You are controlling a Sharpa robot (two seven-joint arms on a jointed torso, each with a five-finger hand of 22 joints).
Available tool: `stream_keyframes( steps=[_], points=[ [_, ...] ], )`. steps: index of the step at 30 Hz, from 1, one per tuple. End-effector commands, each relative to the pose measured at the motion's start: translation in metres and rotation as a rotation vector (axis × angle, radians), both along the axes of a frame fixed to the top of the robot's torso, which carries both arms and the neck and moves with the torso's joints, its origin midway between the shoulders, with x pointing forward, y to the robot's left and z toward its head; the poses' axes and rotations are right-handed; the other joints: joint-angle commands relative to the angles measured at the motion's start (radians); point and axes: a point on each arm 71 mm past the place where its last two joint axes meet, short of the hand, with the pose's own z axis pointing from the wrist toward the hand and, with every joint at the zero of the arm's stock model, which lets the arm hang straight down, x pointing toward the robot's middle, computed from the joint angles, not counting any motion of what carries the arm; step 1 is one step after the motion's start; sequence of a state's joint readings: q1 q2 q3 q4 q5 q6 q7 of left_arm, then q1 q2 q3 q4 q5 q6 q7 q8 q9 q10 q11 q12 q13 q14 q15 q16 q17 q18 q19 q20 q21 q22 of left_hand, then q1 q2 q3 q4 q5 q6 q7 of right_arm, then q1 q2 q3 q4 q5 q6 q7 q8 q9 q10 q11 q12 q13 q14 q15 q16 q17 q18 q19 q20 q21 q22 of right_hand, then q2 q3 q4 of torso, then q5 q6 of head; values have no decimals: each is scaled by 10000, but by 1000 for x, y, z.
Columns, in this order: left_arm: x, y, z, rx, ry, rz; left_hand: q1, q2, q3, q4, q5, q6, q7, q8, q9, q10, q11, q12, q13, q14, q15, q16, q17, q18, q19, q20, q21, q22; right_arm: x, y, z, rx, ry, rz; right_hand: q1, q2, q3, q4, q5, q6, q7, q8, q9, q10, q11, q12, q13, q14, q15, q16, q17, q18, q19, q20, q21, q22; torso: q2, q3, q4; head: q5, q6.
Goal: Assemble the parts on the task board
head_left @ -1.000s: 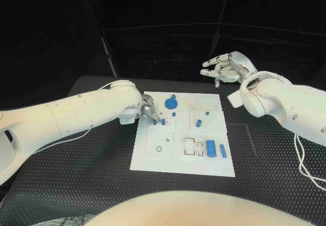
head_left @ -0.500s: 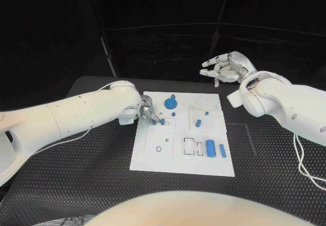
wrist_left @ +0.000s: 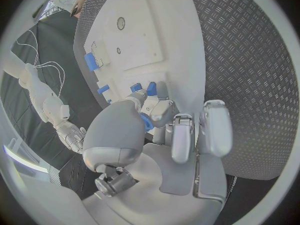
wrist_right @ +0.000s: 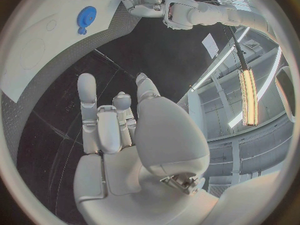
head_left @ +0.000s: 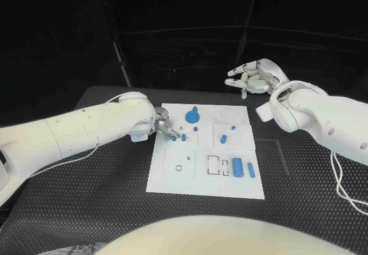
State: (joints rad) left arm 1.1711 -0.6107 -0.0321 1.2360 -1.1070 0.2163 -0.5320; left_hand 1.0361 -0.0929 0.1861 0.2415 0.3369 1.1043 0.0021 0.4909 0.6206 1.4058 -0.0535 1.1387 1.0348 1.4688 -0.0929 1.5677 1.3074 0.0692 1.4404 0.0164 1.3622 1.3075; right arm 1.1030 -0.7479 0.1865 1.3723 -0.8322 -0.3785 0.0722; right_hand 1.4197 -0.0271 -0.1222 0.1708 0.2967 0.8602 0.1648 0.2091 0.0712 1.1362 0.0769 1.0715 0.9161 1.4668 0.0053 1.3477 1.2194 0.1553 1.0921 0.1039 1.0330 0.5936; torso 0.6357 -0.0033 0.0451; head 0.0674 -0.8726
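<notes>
Black, ridged matting covers the counter (head_left: 92, 186), and the white task board (head_left: 173, 183) lies at its middle. On the board's far left part the left robot hand (head_left: 166, 126) reaches down, with two small blue pegs (head_left: 184, 137) standing just beside its fingertips. A blue round part (head_left: 192, 115) sits near the far edge, a blue cylinder (head_left: 239, 167) toward the right edge. Beyond the board's far right corner the right robot hand (head_left: 253, 76) hovers, fingers loosely spread, holding nothing.
</notes>
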Motion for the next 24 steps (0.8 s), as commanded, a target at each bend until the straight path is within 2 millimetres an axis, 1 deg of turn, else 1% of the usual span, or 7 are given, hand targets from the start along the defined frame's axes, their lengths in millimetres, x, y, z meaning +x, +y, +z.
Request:
stream_keyframes(
  steps=[1,11,16,17,20,21,24],
  points=[
    [2,0,6,-269,-465,269,-62,45,-108,59,10,-26,67,-39,-6,-68,-9,-71,-38,1020,-58,31,2634,-96,-8,-20,-68,739,0,1,1,26,-66,88,-30,85,-54,-31,43,-47,-18,37,-7,-50,-16,-12,-10,186,-76,-27,-16,154,5,17,-45,-9,3,4,-3,-8,0],
    [7,-1,22,-1034,-902,713,36,38,-530,428,15,-218,135,-82,-3,-300,42,-419,-426,1020,-33,31,2634,-38,-140,-1,-312,559,0,2,0,-10,-74,107,-46,84,-69,-21,35,-59,-15,36,-9,-56,-13,-14,-16,185,-74,-30,-16,154,2,17,-53,-17,-1,12,-7,-19,0],
    [10,2,31,-1416,-1309,993,477,53,-861,435,35,-940,452,-457,-168,-1524,305,-2279,-2425,993,138,-27,2551,189,-752,122,-1327,-236,0,2,0,-29,-73,108,-46,84,-69,-21,35,-59,-15,36,-9,-56,-13,-14,-16,185,-74,-30,-16,154,2,17,-53,-17,-3,15,-9,-33,0],
    [11,2,33,-1537,-1433,1017,743,42,-908,375,46,-1196,581,-587,-233,-2118,428,-3036,-3184,810,233,-391,2051,343,-1201,192,-2045,-797,0,1,0,-31,-72,106,-46,84,-69,-21,35,-59,-15,36,-9,-56,-13,-14,-16,185,-74,-30,-16,154,2,17,-53,-17,-5,15,-11,-34,0],
    [12,-2,38,-2034,-1835,856,1535,10,-922,207,65,-1856,929,-970,-476,-3340,779,-4014,-3846,-414,538,-2419,-324,890,-3179,431,-5090,-3086,0,2,0,-34,-70,108,-46,84,-69,-21,35,-59,-15,36,-9,-56,-13,-14,-16,185,-74,-30,-16,154,2,17,-53,-17,3,18,-7,-57,0],
    [13,-5,41,-2363,-2089,695,1989,-27,-881,105,58,-2156,1100,-1227,-696,-3867,938,-4449,-4137,-1151,680,-3494,-1428,991,-3878,582,-6123,-3800,0,2,0,-32,-68,114,-46,84,-69,-21,35,-59,-15,36,-9,-56,-13,-14,-16,185,-74,-30,-16,154,2,17,-53,-17,11,18,-8,-79,0],
    [15,-19,47,-3335,-2872,121,3145,-149,-631,-242,37,-2604,1348,-1839,-1339,-4550,1241,-5389,-4946,-2692,932,-5677,-3579,999,-4367,849,-6958,-4302,0,3,-1,-25,-64,135,-53,88,-76,-16,33,-66,-13,36,-11,-53,-12,-7,-11,185,-73,-31,-15,152,8,18,-50,-8,19,13,-20,-98,0]
  ],
)
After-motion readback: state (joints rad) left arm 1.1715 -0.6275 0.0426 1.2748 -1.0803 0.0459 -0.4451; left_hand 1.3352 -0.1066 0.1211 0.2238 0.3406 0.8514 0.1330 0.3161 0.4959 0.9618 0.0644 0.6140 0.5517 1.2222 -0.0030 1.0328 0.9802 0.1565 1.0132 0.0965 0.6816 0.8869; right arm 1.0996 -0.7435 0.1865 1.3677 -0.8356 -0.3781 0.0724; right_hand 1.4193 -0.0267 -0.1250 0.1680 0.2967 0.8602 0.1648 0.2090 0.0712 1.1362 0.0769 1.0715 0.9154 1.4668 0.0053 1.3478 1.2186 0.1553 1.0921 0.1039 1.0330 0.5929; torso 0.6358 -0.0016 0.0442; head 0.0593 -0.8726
